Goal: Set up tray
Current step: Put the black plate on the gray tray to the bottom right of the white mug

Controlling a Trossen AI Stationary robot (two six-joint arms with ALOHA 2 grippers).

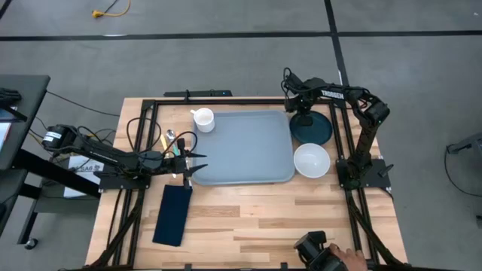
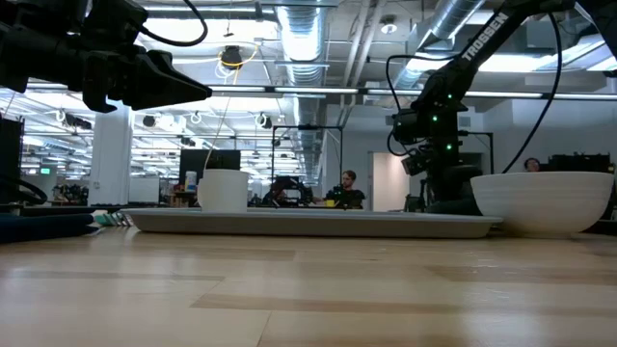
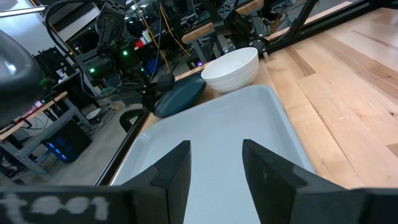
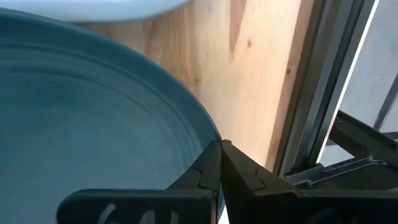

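Light wooden table [image 1: 248, 218] carries everything. Large flat grey-blue plastic tray [image 1: 245, 147] with rounded corners sits flat at table centre, toward the far side.

Right arm [image 1: 361, 128] is folded back over the far right corner, wrist bent down. Right gripper [image 4: 221, 163] is at the rim of the dark teal round plate [image 1: 312, 129], just off the tray's right edge; fingers pressed together on the plate's edge.

Left arm [image 1: 98, 154] reaches in low and level from the left. Left gripper [image 1: 192, 167] hovers above the tray's left edge, fingers [image 3: 174, 174] spread, holding nothing.

White round bowl [image 1: 311, 160] beside the plate. Dark navy folded napkin [image 1: 172, 214] near the tray's front left corner. White mug [image 1: 202, 119] at the tray's far left corner.
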